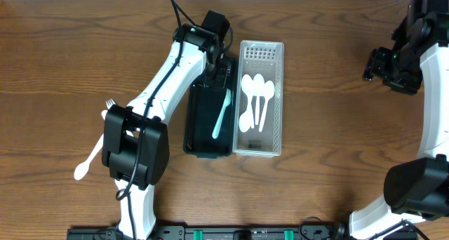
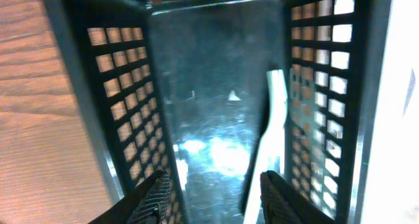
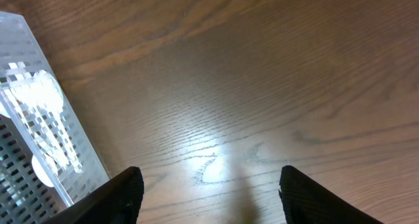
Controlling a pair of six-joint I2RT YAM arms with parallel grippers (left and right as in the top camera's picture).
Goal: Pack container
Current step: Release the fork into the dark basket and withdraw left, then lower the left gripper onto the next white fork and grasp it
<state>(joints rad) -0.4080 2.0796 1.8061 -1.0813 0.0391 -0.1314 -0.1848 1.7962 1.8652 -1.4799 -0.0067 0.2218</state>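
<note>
A dark mesh container point(image 1: 188, 128) stands mid-table, with a teal utensil point(image 1: 223, 117) lying inside along its right wall. My left gripper point(image 1: 221, 68) hovers over the container's far end. In the left wrist view the left gripper point(image 2: 213, 198) is open, and the pale utensil point(image 2: 272, 132) lies free on the container floor point(image 2: 209, 67) by the right finger. A clear container point(image 1: 278, 92) holding white spoons point(image 1: 256, 100) sits against the dark one on its right. My right gripper point(image 1: 375, 64) is open and empty at the far right, over bare wood point(image 3: 209, 194).
A white spoon point(image 1: 90, 159) and a fork point(image 1: 110, 103) lie on the table at the left, partly under the left arm. The clear container point(image 3: 39, 112) shows at the left edge of the right wrist view.
</note>
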